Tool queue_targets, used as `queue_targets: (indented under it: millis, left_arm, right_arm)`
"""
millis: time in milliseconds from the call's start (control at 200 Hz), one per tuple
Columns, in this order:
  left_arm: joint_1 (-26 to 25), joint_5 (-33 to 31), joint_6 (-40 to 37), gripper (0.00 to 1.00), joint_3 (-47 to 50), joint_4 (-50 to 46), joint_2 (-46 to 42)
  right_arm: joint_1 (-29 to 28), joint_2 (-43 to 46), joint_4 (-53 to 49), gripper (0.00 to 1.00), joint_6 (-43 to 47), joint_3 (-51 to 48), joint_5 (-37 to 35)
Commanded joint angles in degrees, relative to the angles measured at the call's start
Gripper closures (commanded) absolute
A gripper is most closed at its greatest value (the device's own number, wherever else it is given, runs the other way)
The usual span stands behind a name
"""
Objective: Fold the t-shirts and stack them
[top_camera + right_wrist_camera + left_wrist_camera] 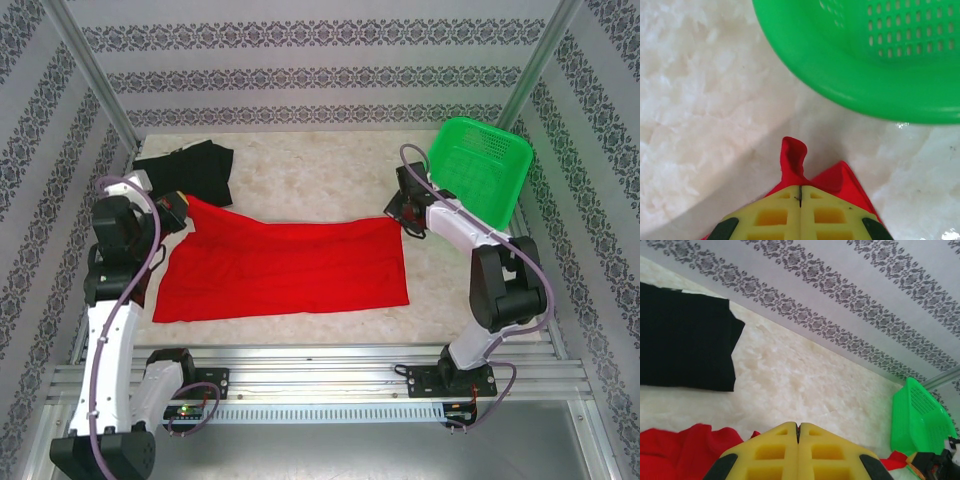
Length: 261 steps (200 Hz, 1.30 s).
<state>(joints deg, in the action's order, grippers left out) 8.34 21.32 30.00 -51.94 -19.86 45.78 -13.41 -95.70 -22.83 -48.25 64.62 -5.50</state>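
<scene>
red t-shirt (290,265) is pinched at 2 far corners by the closed left jaws and right jaws.

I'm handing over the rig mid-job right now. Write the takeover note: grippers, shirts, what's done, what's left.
Left gripper: shut, pinching the red t-shirt at its far left corner.
Right gripper: shut on that shirt's far right corner, near the green mesh basket.
Red t-shirt: spread wide mid-table, its far edge held up off the table.
Black t-shirt: far left of the table; can't tell if it's folded.
Done: red one spread out.
Left: finish folding red, deal with black, stack them.
</scene>
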Motion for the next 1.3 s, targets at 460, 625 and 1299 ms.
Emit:
queue_targets:
  millis: [460, 625, 1299]
  left_arm:
    - [0.6, -13.5, 3.5, 1.00, 10.2, -15.9, -18.1]
    - [0.6, -16.3, 3.6, 1.00, 11.0, -21.0, -21.8]
    - [0.5, -26.9, 20.1, 1.00, 11.5, -39.7, -24.2]
  right_arm:
    - [-1.3, 8.0, 1.4, 1.00, 7.5, -11.6, 1.1]
    - [-1.4, 9.1, 1.7, 1.00, 7.3, -13.5, 1.6]
    - [-4.3, 10.3, 0.2, 1.00, 6.7, -17.6, 0.2]
